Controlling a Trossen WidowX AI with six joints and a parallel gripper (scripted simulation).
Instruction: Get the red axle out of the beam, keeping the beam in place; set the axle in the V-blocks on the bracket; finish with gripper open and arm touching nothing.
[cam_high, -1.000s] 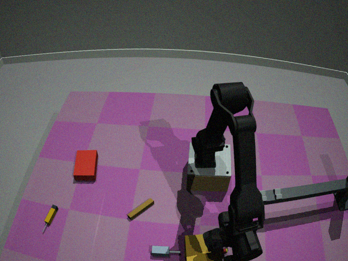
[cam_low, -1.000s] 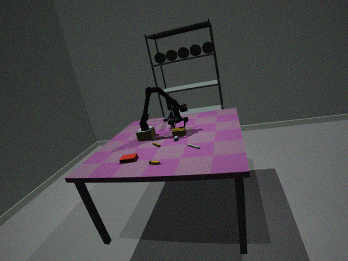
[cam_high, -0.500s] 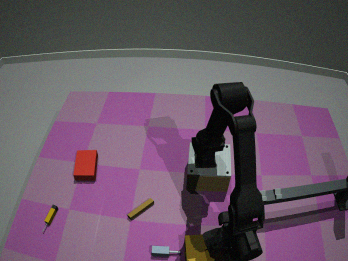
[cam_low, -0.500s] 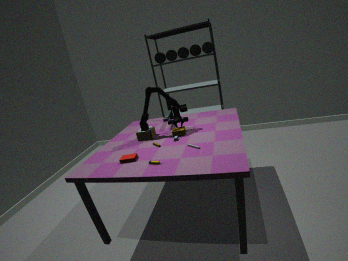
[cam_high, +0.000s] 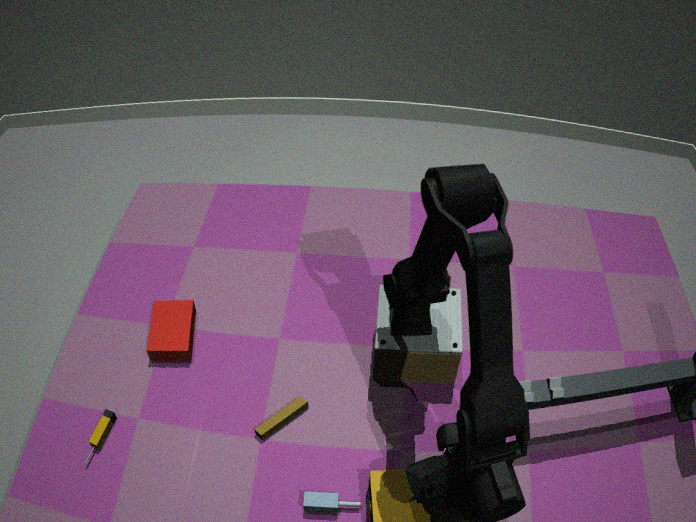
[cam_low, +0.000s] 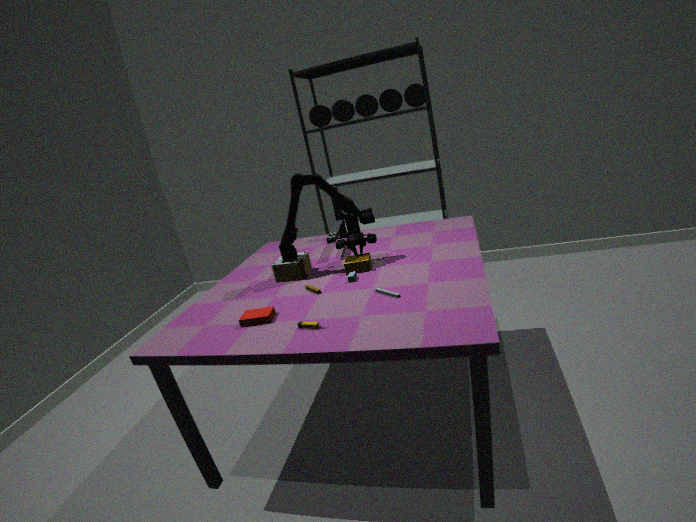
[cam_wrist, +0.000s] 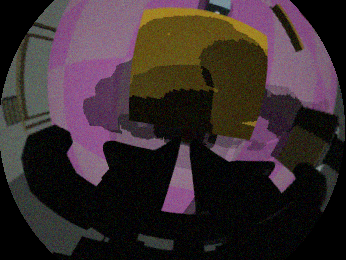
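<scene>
I have the gripper (cam_low: 359, 253) (cam_wrist: 185, 141) pointed down at the far side of the yellow beam (cam_high: 386, 497) (cam_low: 358, 262) (cam_wrist: 200, 65) as the outside camera sees it, its fingers drawn nearly together and clamped on something thin. From where they are I take that to be the end of the red axle, though the dark fingertips hide it from me in every view. The beam sits flat on the pink checked table (cam_high: 236, 292) (cam_low: 387, 325) (cam_wrist: 90, 80), at the near edge of my top view and partly under the arm (cam_high: 489, 314) (cam_low: 331, 188). The arm rises from a pale-topped box (cam_high: 430, 368) (cam_low: 289, 272) farther back and bends over to the near side. Off to the right, the raised grey bracket (cam_high: 618, 379) carries the V-blocks (cam_high: 555, 387) near its left end, and I see no axle in the part of them that shows. Just left of the beam lies a pale blue block (cam_high: 321, 500) (cam_low: 352, 276) (cam_wrist: 219, 6) with a thin pin, and beyond it a brown stick (cam_high: 281, 416) (cam_low: 313, 289) (cam_wrist: 288, 27). A red box (cam_high: 171, 325) (cam_low: 257, 316) sits far left, with a yellow screwdriver (cam_high: 102, 429) (cam_low: 309, 324) nearer me
</scene>
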